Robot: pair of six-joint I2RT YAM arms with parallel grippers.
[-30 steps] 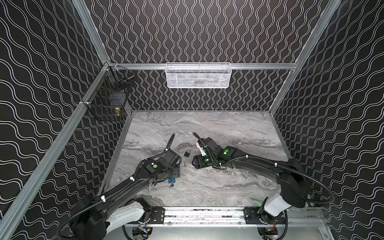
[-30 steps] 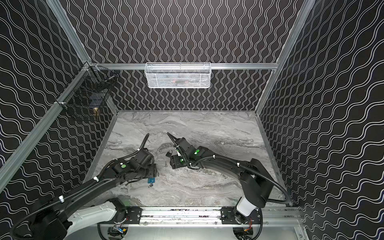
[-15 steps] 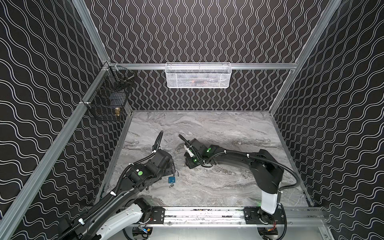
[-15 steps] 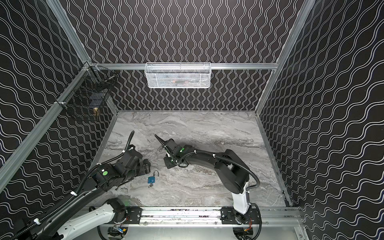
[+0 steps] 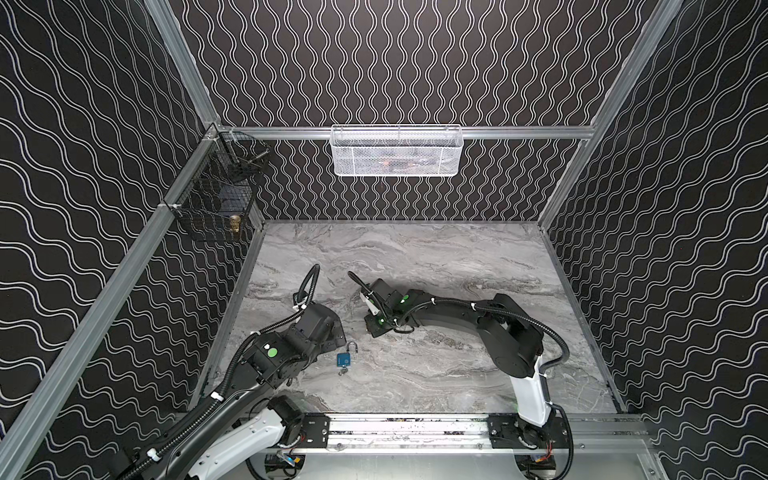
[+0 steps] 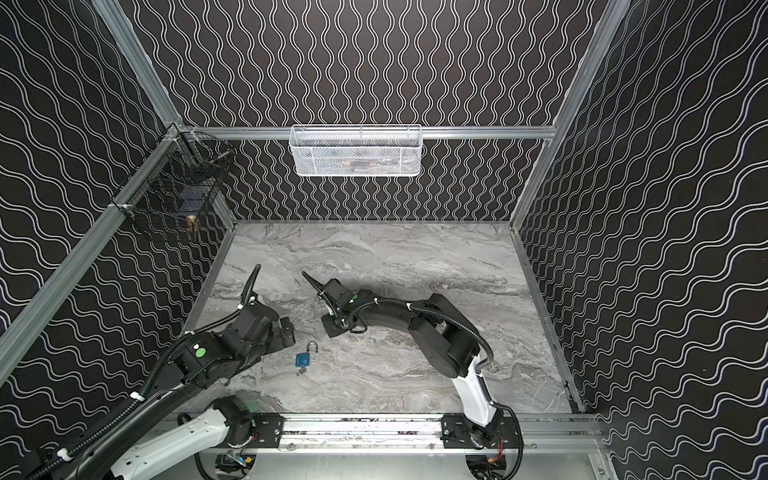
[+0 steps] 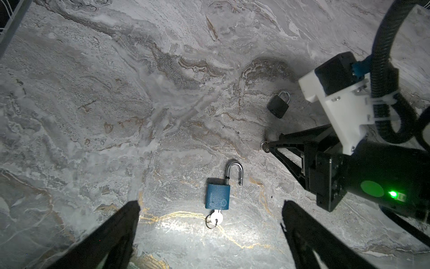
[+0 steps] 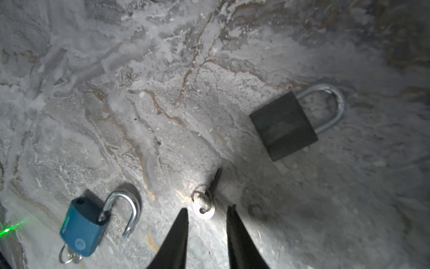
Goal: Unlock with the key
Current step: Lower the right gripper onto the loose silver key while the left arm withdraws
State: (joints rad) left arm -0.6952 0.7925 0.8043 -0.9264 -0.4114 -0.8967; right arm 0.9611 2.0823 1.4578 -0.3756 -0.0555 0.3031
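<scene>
The small blue padlock (image 7: 217, 195) lies on the grey marble table (image 7: 93, 104) with its steel shackle (image 7: 234, 171) sprung open and a silver key (image 7: 216, 217) in its keyhole, so this one seems done. The left gripper (image 7: 210, 205) hangs over it, jaws wide apart and empty. The square black padlock (image 8: 282, 125) is shut. A loose key (image 8: 204, 205) on a ring lies near it, between the narrowly parted jaws of the right gripper (image 8: 207, 208), not yet clamped. I judge that grasping, inserting and turning are left.

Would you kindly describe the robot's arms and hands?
The left arm and right arm are black with white base links, green markers and ribbed black cables fastened by white ties. The left hand and right hand each have two dark, tapering fingers.
</scene>
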